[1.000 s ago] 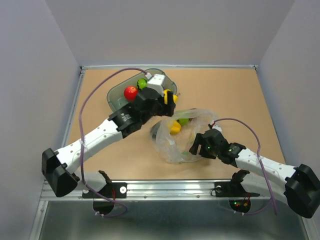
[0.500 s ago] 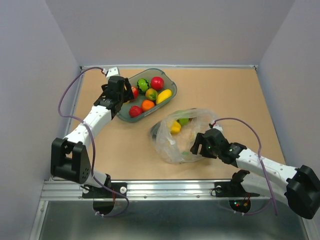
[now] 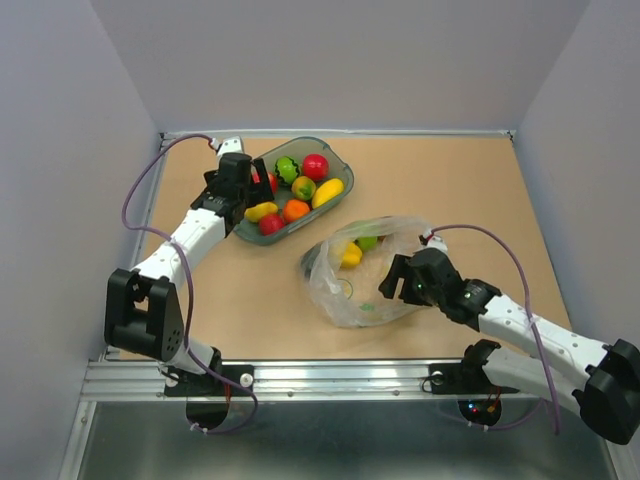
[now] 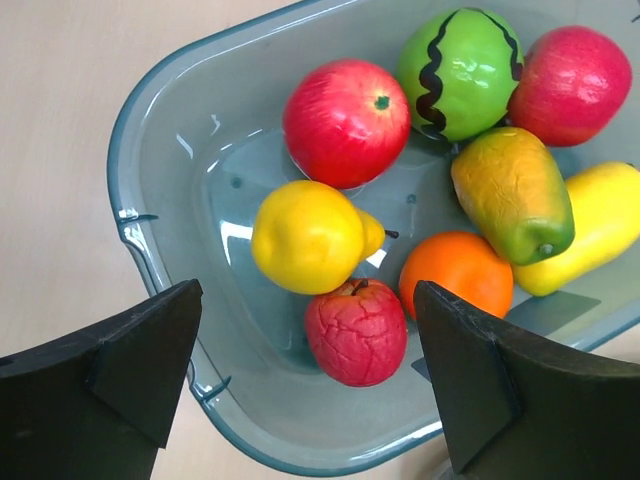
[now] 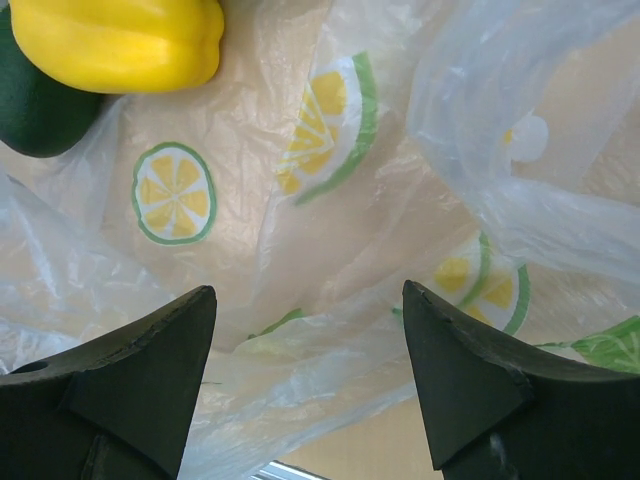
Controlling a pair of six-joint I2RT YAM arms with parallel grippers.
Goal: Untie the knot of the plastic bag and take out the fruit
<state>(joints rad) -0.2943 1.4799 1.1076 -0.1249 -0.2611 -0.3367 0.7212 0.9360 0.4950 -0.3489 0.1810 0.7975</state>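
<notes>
**Near field.** The right gripper [image 5: 307, 300] hangs low over the near right edge of the plastic bag [image 3: 345, 290], jaws spread wide and clamping nothing. Only slack film lies beneath them. The pose reads as a readiness to pinch or pin the film so that the bag cannot slide. The bag rests on the table [image 3: 450, 190] right of centre, between the two arms, and no knot can be made out. Inside it a yellow pepper [image 5: 120, 40] touches a dark green avocado [image 5: 35, 110], and a green piece [image 3: 367, 243] sits just beside them, so the unloading is judged unfinished.

**Far field.** The left gripper [image 4: 307, 290] hovers over the near end of the tray [image 4: 125, 215] at the rear left, jaws at full spread and empty. A yellow pear lies directly below, touching a wrinkled red fruit [image 4: 357, 330]. This looks like a drop-off station.

**Materials.** The bag is thin, clear and crinkled, printed with citrus slices (it will fold and slip rather than hold a shape). The fruit is glossy, rigid and mostly rounded, and the pepper is lobed. The tray is translucent grey-green with rounded corners, and its raised wall keeps the pieces from rolling off.
</notes>
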